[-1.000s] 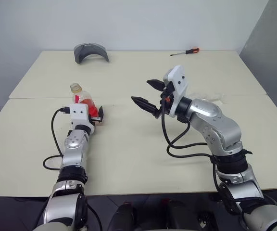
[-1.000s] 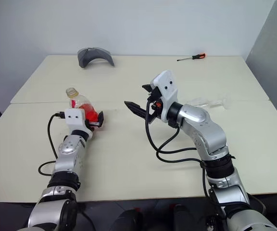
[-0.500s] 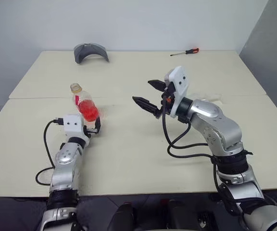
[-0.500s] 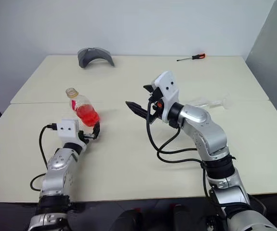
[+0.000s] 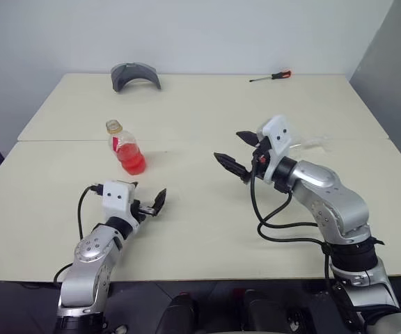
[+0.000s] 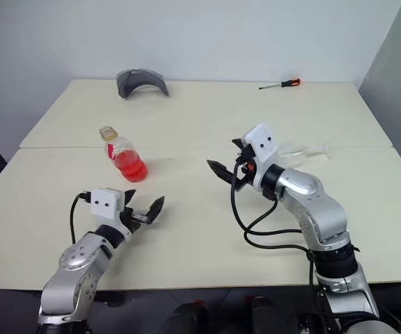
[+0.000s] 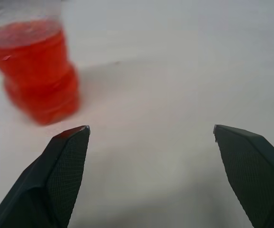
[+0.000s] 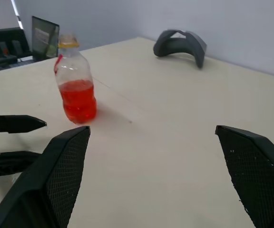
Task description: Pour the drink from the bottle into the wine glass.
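1. Table: two cream-coloured tops butted together, with one seam running across from side to side.
2. Bottle: one small clear plastic bottle, standing upright on the near top just in front of the seam, on the robot's left side. The neck ends in a yellowish ring. A red mark sits below the neck; no writing or brand can be read on it.
3. Drink: translucent red liquid filling about the lower half of the bottle.
4. Wine glass: one clear glass object lying on its side close to the seam, beyond the right arm. Its outline is faint, and the bowl, stem and foot cannot be told apart with certainty.
5. Left gripper: low over the near top, on the near side of the bottle and apart from it. Its two black fingers are spread wide, with nothing between them.
6. Right gripper: raised above the middle of the table, pointing toward the robot's left. Its two black fingers are spread wide and hold nothing.
7. Screwdriver: one, with a red and black handle, lying near the far edge.
8. Grey curved object: one, arch-shaped, near the far edge on the left side.
9. No legible lettering appears on any object.
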Robot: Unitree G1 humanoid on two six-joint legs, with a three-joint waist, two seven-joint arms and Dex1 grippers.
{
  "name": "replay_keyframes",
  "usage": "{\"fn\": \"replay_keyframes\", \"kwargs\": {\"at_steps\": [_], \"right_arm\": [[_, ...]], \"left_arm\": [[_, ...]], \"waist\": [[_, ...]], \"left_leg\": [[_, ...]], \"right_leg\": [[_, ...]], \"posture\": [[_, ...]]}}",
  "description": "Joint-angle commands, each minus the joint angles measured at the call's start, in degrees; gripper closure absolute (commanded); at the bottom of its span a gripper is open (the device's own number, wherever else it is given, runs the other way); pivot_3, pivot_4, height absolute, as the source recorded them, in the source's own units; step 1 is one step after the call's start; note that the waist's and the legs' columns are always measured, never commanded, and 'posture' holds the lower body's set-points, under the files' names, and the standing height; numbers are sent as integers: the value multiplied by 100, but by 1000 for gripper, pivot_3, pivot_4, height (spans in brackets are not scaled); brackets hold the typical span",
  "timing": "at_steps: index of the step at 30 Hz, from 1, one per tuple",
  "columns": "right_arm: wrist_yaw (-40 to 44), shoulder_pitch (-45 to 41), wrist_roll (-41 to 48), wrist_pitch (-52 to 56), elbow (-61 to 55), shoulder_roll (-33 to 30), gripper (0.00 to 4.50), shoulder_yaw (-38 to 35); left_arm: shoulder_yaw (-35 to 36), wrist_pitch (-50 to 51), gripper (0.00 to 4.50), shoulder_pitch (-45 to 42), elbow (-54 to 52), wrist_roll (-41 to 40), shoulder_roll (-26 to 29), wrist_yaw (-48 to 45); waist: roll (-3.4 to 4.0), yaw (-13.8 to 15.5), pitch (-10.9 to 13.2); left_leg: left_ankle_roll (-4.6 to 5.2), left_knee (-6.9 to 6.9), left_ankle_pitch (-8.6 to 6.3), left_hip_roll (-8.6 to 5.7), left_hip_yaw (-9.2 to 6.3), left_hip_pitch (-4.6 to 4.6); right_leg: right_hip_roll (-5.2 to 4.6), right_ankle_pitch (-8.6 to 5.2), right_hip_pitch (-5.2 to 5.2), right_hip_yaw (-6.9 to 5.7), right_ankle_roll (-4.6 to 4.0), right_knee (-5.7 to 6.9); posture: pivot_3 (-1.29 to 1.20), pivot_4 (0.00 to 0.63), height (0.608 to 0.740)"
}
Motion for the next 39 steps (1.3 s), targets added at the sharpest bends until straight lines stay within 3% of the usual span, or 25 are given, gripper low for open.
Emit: {"fn": "replay_keyframes", "kwargs": {"at_steps": [1, 9, 14, 19, 30, 39], "right_arm": [[-175, 230, -116, 84, -396, -271, 0, -328], [-364, 714, -732, -310, -216, -955, 0, -640], [-361, 1130, -1463, -1362, 397, -1632, 0, -795], [-525, 1035, -2293, -2886, 1763, -2151, 0, -718], [-1362, -439, -4201, -6239, 5499, -2657, 0, 276], [-2300, -1837, -5463, -7306, 7649, -2595, 0, 1194]], "left_arm": [[-290, 112, 45, -357, -340, -308, 326, -703], [-780, 82, 45, -1124, 48, -636, 689, -1933], [-1041, 60, 45, -1795, 442, -722, 626, -2427], [-1438, -477, 45, -2467, 1287, -322, 447, -2794], [-1685, -1043, 45, -3223, 2378, -10, -66, -3010], [-1678, -1085, 45, -3377, 2555, 83, -187, -3049]], "waist": [[0, 9, 0], [2, 5, 2], [1, 8, 2], [1, 5, 2], [2, -27, 3], [1, -31, 4]], "left_leg": [[0, -1, 0, 0, -1, 0], [-1, -2, 0, 0, 3, 3], [0, 1, 0, -1, 8, 2], [-1, 2, 1, -1, 15, 5], [-9, 2, 6, 8, 42, 12], [-24, 4, 15, 13, 60, 11]], "right_leg": [[1, 0, 0, -1, 0, 0], [4, -1, 5, 1, 0, -1], [3, -1, 8, 3, 1, -4], [5, -1, 10, 8, 1, -3], [8, -1, 9, 19, 0, -1], [6, -1, 8, 30, 1, -1]], "posture": [[0, 150, 740], [0, 150, 740], [0, 150, 740], [0, 150, 740], [0, 150, 740], [0, 150, 740]]}}
